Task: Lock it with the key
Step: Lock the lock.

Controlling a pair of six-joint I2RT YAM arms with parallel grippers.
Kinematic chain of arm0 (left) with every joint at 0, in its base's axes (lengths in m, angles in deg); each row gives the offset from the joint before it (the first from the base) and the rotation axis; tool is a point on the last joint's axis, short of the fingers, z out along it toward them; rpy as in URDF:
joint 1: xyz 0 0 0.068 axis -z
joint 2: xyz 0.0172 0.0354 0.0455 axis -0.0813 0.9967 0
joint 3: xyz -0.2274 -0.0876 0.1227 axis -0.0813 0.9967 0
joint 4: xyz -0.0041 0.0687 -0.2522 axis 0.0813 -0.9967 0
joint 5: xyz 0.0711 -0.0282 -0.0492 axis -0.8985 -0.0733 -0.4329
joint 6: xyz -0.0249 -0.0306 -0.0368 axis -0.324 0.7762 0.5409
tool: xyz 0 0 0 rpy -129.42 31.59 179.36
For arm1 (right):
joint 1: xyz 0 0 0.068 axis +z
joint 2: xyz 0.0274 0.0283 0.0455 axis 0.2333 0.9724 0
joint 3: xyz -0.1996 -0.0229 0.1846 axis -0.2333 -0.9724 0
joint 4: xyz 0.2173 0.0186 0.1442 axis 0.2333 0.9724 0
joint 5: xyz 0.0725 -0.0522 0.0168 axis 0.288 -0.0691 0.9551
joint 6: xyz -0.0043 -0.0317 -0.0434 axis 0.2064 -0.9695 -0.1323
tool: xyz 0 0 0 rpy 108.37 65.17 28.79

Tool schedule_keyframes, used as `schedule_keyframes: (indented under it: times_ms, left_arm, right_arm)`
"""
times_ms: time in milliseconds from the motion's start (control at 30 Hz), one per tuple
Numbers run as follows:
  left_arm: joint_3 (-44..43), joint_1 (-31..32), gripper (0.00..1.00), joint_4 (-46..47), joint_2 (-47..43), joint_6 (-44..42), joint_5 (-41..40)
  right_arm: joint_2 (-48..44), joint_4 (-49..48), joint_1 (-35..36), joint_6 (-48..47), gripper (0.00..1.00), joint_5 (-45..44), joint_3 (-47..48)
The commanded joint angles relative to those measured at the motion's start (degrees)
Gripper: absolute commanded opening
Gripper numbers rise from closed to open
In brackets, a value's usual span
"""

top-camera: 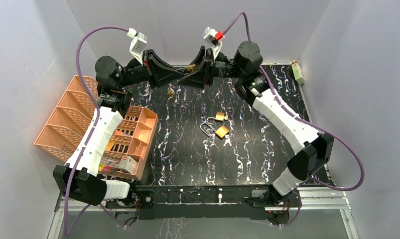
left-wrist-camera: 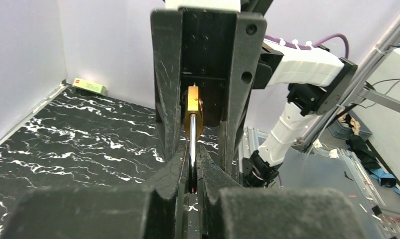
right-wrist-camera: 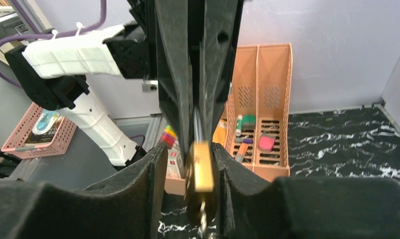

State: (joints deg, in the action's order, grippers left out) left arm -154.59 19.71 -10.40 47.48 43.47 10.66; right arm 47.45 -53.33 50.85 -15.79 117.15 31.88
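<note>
padlock (top-camera: 191, 66), 12 o'clock | left gripper (left-wrist-camera: 192, 157) pinching shackle (left-wrist-camera: 192, 134) | right gripper (right-wrist-camera: 190, 162) half-open round body (right-wrist-camera: 202, 172) | probably slick, hard: grab flats

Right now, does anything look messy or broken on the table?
Nothing looks broken or spilled. A padlock and a second padlock lie loose in the middle of the table, and the orange rack on the left sits crooked.

Overhead rear view; two close, opposed wrist views, padlock (left-wrist-camera: 193, 102) in both.
</note>
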Motion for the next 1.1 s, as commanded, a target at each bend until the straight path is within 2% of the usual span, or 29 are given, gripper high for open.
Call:
schedule_keyframes:
  times_ms: [0, 133, 400, 433, 500, 567, 700, 833, 867, 933, 1000, 1033, 1067]
  left_arm:
    - [-3.4, -1.6, 0.0, -0.3, -0.9, -1.9, -2.6]
    - [-4.4, -2.8, 0.0, -2.8, -0.8, -3.4, -2.6]
    - [-4.1, -4.2, 0.0, -4.5, -1.3, -4.5, -1.5]
    - [-3.8, -4.2, 0.0, -4.3, -1.3, -4.4, -1.4]
    - [-3.3, -4.2, 0.0, -3.6, -1.4, -3.7, -1.1]
    - [-3.1, -4.2, 0.0, -3.2, -1.3, -3.3, -0.7]
    - [-2.7, -4.2, 0.0, -2.8, -1.6, -2.9, -0.3]
    - [-1.9, -4.2, 0.0, -2.0, -1.8, -2.4, 0.0]
    - [-1.7, -4.2, 0.0, -1.9, -1.8, -2.4, 0.1]
    - [-1.7, -4.2, 0.0, -1.7, -1.5, -2.3, 0.4]
    - [-1.9, -4.3, 0.0, -1.9, -1.3, -2.4, 0.6]
    - [-2.0, -4.2, 0.0, -3.1, -1.2, -3.5, 0.7]
    - [-4.1, -4.5, 0.0, -6.4, -0.4, -5.9, 1.0]
  right_arm:
    - [-4.7, -0.5, -1.6, -1.1, 0.47, 0.6, -4.0]
    - [-7.2, -2.4, -4.5, 0.3, 0.54, 1.0, -6.8]
    - [-7.8, -5.4, -8.5, 3.0, 0.54, 3.0, -7.5]
    - [-7.5, -5.4, -8.4, 3.0, 0.56, 2.6, -7.0]
    - [-7.1, -6.5, -8.4, 3.1, 0.65, 1.6, -6.9]
    - [-6.8, -7.4, -8.5, 2.9, 0.68, 0.2, -6.4]
    - [-4.7, -8.0, -8.4, 3.4, 0.68, 0.5, -3.4]
    - [-2.6, -11.4, -8.4, 5.6, 0.63, 1.6, -1.2]
    - [-2.2, -12.9, -8.4, 6.6, 0.58, 2.1, -1.1]
    - [-1.3, -14.5, -8.4, 8.1, 0.38, 3.0, -0.4]
    - [-1.0, -15.2, -8.4, 8.7, 0.31, 3.1, -0.3]
    - [-1.1, -15.1, -8.4, 8.4, 0.2, 3.5, -0.5]
    - [-1.4, -13.8, -8.6, 7.0, 0.02, 3.8, -0.9]
